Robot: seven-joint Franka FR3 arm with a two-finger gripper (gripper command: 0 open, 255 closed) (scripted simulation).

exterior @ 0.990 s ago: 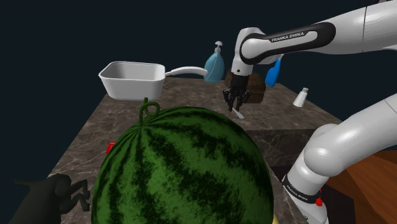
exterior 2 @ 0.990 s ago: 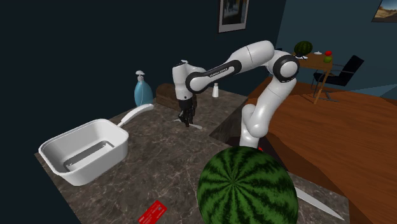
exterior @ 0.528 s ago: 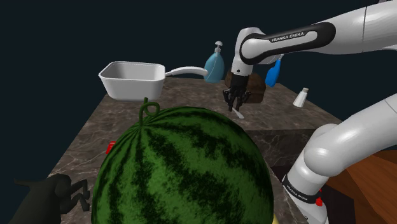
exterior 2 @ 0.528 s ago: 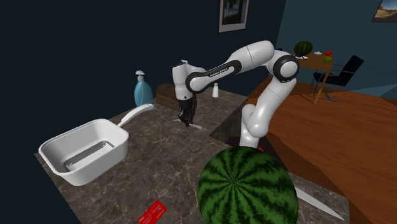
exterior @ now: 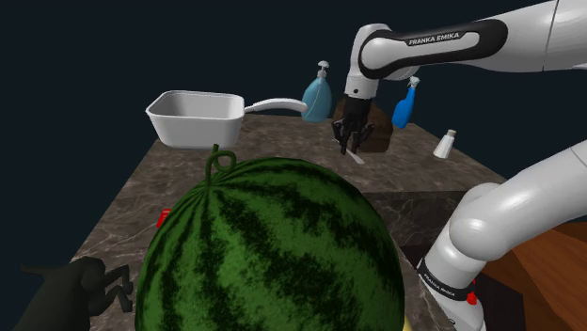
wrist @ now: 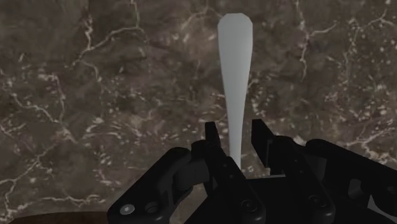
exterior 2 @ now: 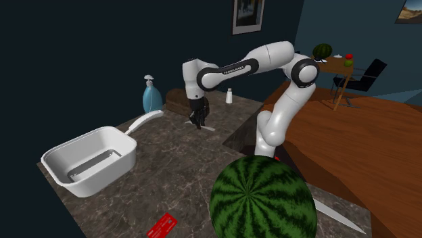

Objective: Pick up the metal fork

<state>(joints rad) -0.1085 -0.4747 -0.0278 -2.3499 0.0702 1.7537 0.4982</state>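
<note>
Dark veined stone makes up the counter, and nearest the shoulder camera a large striped watermelon is seen on it. A small red item is tucked at the melon's 9 o'clock in that view. In the second exterior view it is shown as a flat red card at the melon's 8 o'clock.

Beyond the melon, at its 1 o'clock in the shoulder view, the black gripper is pointed down over the counter. Its fingers are clamped on the fork, a pale grey piece slanting out below them. In the wrist view the fork is gripped low on its shaft between the 2 fingers, and its rounded broad end reaches away over the stone. Whether that end touches the counter cannot be told.

At the gripper's 9 o'clock in the shoulder view, a white square pan with a long handle is set. A blue pump bottle stands at its 11 o'clock, a brown block is just behind it, and a blue spray bottle and a white shaker stand at 3 o'clock.

Farthest off, in the second exterior view, a wooden floor and a framed picture are shown.
</note>
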